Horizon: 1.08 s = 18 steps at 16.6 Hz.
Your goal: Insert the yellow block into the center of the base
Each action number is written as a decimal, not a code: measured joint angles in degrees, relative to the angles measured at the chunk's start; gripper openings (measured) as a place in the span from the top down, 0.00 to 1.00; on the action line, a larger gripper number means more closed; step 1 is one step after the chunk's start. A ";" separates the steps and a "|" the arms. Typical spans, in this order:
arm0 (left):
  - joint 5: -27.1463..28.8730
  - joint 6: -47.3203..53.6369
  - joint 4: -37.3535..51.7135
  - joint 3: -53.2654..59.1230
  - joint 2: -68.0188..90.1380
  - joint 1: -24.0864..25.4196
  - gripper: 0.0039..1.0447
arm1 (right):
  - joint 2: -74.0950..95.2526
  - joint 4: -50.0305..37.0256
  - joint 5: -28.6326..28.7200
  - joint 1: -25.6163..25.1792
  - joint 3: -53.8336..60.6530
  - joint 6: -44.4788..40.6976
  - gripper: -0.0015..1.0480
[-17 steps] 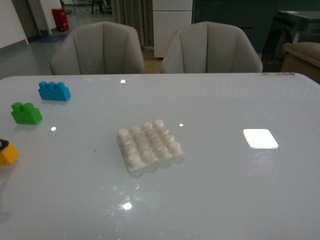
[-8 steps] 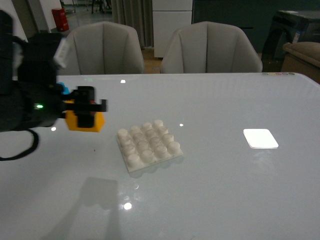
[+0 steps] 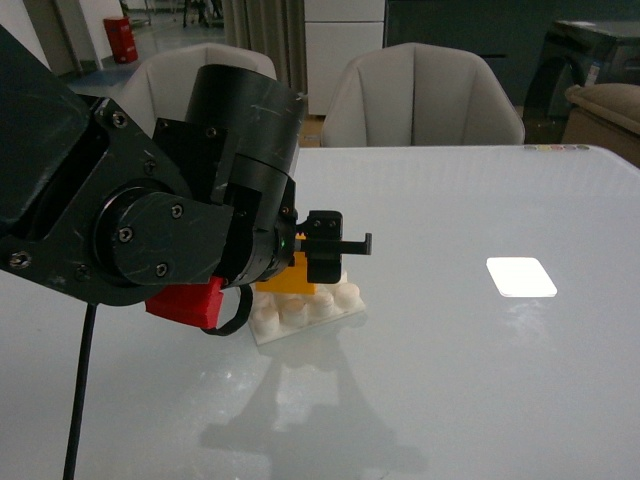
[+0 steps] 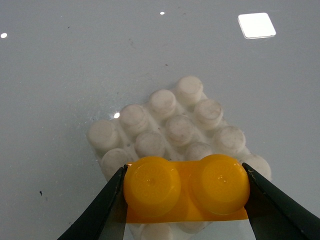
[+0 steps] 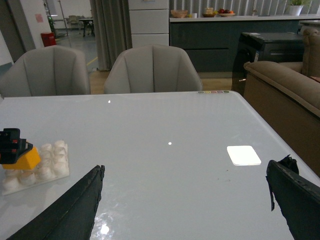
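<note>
Left gripper (image 4: 185, 202) holds the yellow block (image 4: 186, 189) over the studded base (image 4: 175, 120).

Its two dark fingers (image 4: 107, 210) clamp the short ends of the two-stud block, which stays level with its studs up. In the front view the block (image 3: 283, 281) hangs above the left part of the white base (image 3: 312, 312), with the gripper (image 3: 322, 262) and the bulky left arm hiding the base's far rows; whether the block touches the studs cannot be told. The right wrist view shows the block (image 5: 27, 158) low over the base (image 5: 47, 169). The right gripper (image 5: 185, 205) hovers above the white table (image 3: 480, 380) with its fingers spread wide, gripping nothing. A flat white square patch (image 3: 521, 277) lies well to the right of the base.
</note>
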State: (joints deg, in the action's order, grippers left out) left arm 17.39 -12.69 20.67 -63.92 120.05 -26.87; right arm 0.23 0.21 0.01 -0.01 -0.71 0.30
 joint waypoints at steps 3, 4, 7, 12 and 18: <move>4.50 -4.48 -4.33 -4.42 2.60 -0.76 0.44 | 0.00 0.00 0.00 0.00 0.00 0.00 0.06; 5.53 -5.60 -5.25 -5.90 3.58 -1.25 0.44 | 0.00 -0.02 0.00 0.00 0.00 0.00 0.06; 8.13 -8.35 -8.63 -10.25 6.60 -2.80 0.44 | 0.00 0.00 0.00 0.00 0.00 0.00 0.06; 11.04 -11.89 -11.26 -14.10 9.05 -2.97 0.44 | 0.00 0.00 0.00 0.00 0.00 0.00 0.06; 12.31 -15.63 -13.18 -14.16 9.11 -2.84 0.44 | 0.00 -0.02 0.00 0.00 0.00 0.00 0.06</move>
State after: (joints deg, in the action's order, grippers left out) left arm 29.69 -28.32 7.49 -78.08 129.16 -29.71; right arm 0.23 0.19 0.01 -0.01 -0.71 0.30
